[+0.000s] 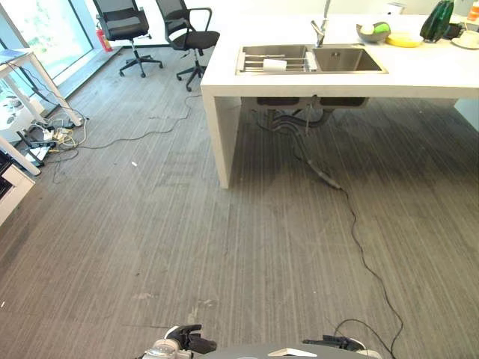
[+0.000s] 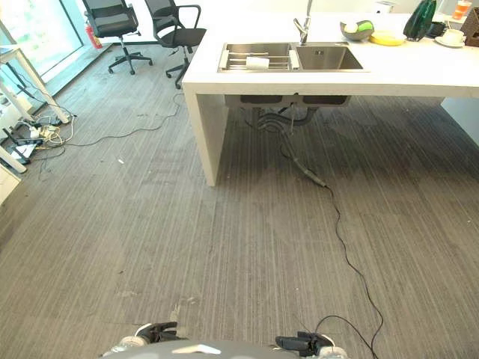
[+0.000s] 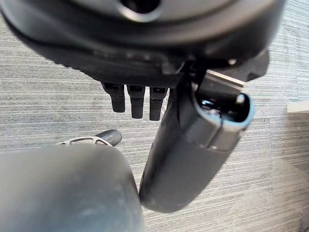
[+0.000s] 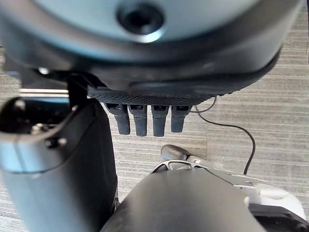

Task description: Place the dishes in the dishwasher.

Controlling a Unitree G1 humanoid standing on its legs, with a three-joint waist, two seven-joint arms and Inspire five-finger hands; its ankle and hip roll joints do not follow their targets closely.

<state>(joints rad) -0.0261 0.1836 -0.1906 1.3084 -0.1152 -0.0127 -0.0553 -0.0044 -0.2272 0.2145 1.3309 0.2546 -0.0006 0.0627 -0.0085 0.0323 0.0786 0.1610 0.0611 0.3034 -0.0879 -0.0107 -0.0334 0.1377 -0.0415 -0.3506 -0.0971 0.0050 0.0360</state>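
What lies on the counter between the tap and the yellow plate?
In the left eye view, a grey bowl holding something green and white sits on the white counter between the tap and the yellow plate.

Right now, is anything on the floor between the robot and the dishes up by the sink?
Mostly bare floor. A black cable snakes across it toward the white counter, where the sink and bowl sit. Both hands hang open, holding nothing.

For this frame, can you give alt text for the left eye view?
A white counter with a double steel sink stands across grey carpet. A grey bowl and yellow plate sit beside the sink; two black office chairs stand behind.
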